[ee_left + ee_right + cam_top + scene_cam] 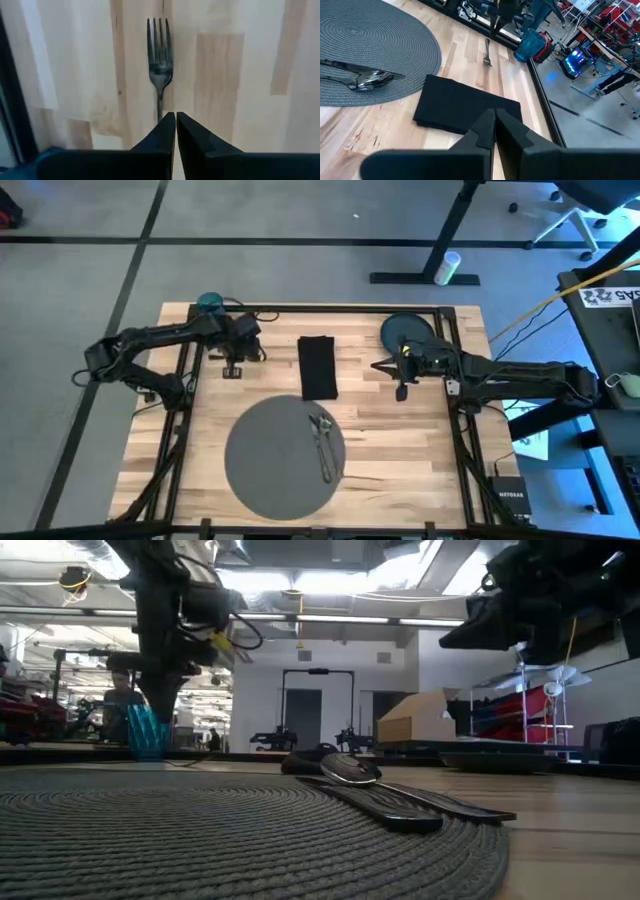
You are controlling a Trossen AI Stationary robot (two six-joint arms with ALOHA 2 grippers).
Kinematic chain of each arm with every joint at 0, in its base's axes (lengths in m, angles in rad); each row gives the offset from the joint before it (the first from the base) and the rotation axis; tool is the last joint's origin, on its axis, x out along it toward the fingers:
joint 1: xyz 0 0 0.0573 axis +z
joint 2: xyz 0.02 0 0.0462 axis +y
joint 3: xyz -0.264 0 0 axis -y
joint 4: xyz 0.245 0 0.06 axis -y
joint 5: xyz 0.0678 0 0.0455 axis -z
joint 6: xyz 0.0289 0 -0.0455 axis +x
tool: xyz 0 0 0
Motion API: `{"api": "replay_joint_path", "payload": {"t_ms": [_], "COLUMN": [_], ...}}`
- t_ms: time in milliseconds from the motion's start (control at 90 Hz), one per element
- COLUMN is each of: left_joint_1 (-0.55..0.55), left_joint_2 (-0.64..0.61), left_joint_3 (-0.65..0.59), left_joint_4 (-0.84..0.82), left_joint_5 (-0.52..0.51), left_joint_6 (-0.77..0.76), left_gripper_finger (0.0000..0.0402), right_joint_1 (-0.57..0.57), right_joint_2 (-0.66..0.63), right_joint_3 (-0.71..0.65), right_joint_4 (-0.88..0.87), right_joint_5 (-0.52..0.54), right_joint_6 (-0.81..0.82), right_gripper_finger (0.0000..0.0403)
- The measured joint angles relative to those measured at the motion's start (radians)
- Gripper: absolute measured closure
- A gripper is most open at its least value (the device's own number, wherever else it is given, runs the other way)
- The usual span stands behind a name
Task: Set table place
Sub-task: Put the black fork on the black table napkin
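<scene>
1. Left gripper (175,120) clenched, empty, above the handle of a metal fork (159,55), near the far left of the light wood plank table (400,450) (teal cup (210,302) just beyond).
2. Right gripper (495,117) clenched, empty, above table beside dark round plate (405,330).
3. Black cloth napkin (318,367) lies between the arms; round grey woven mat (270,460) carries spoon (322,425) and knife (326,460).

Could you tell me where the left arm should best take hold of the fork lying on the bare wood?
Grip the fork by its slim handle, coming straight down from above. It lies flat on the table, with its prongs pointing away from the left gripper, whose fingers are shut, so they would have to open to straddle the narrow stem.
</scene>
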Motion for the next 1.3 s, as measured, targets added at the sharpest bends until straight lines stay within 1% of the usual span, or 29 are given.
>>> {"api": "replay_joint_path", "payload": {"t_ms": [156,378,589,756,978,1133,1300], "left_joint_1": [0.026,0.053,0.091,0.109,0.113,0.113,0.114], "left_joint_2": [0.062,0.175,0.220,0.221,0.221,0.221,0.221], "left_joint_3": [0.000,0.000,0.000,0.000,0.000,0.000,0.000], "left_joint_4": [0.000,0.001,0.045,0.117,0.109,0.093,0.094], "left_joint_5": [0.000,0.003,-0.001,-0.001,0.000,0.042,0.047], "left_joint_6": [0.016,0.019,0.019,0.015,0.030,0.037,0.048], "left_gripper_finger": [0.0393,0.0344,0.0315,0.0305,0.0303,0.0303,0.0303], "right_joint_1": [0.000,0.000,0.001,0.001,0.001,0.001,0.001], "right_joint_2": [0.000,0.000,0.000,0.000,0.000,0.000,0.000], "right_joint_3": [0.000,0.000,0.000,0.000,0.000,0.000,0.000], "right_joint_4": [0.000,-0.001,-0.002,-0.019,-0.056,-0.055,-0.054], "right_joint_5": [-0.012,-0.026,-0.026,-0.026,-0.026,-0.026,-0.026], "right_joint_6": [0.018,0.018,0.018,0.019,0.037,0.038,0.038], "right_gripper_finger": [0.0403,0.0403,0.0403,0.0403,0.0403,0.0403,0.0403]}}
